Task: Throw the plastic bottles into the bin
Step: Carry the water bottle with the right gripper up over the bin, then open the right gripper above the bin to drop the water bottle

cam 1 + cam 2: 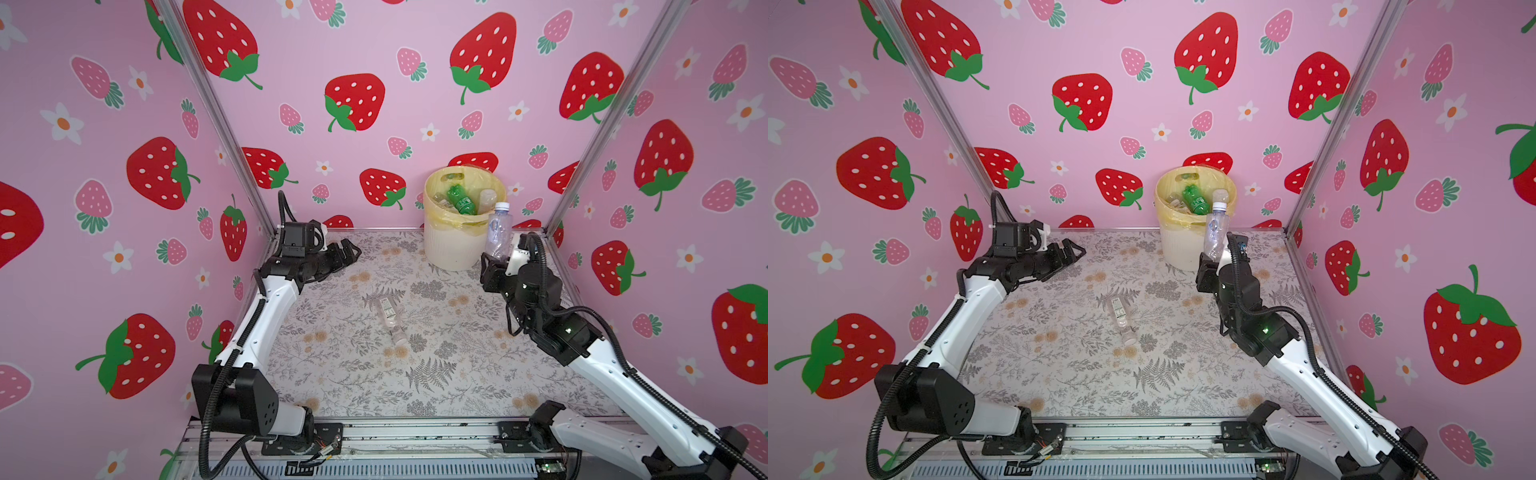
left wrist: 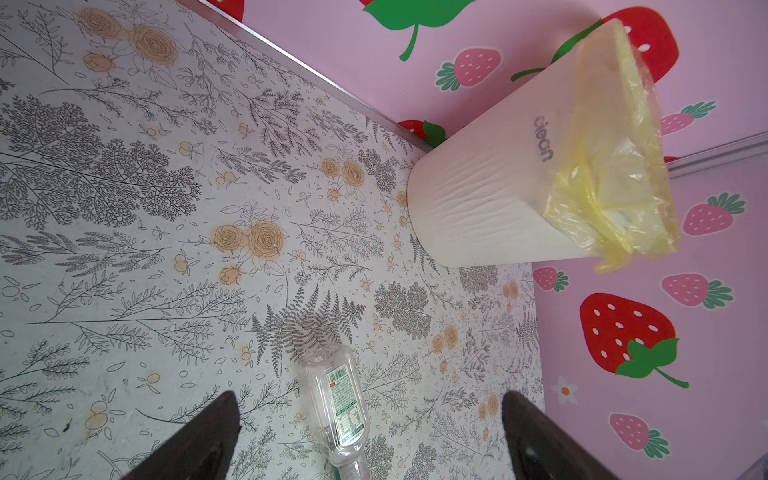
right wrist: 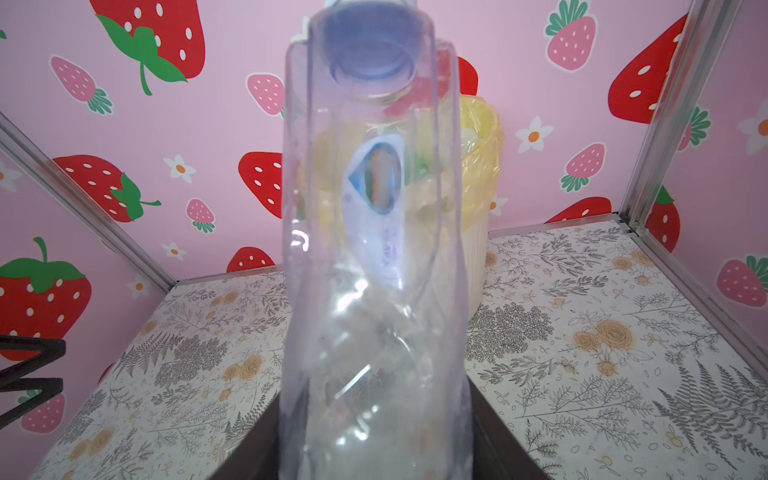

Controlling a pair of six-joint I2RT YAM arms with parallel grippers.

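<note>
Floral table [image 1: 353,374]: right pincer [image 1: 496,261] holds bottle [image 1: 498,228] upright.

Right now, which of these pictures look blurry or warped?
Right wrist view: the held bottle sits so close it is soft, and the bin behind shows warped through it. Left wrist view: the table pattern is sharp, the left fingertips dark and blurred.

Walls [image 1: 374,41] are being seen in pink, patterned with red and pale-pink strawberries, green leaves, white orange-centred flowers. Table [image 1: 332,374] is being seen in off-white, printed with grey ferns and tan roses. Bin [image 1: 451,249] is being noted as cream-white, grey-lettered; liner [image 1: 440,216], translucent yellow. 1 green bottle [image 1: 460,199] is being seen in it. Upright bottle [image 1: 498,230] is being noted as clear, with pale bluish cap and blue-white label; lying bottle [image 1: 388,311], clear, with green-white label.
</note>
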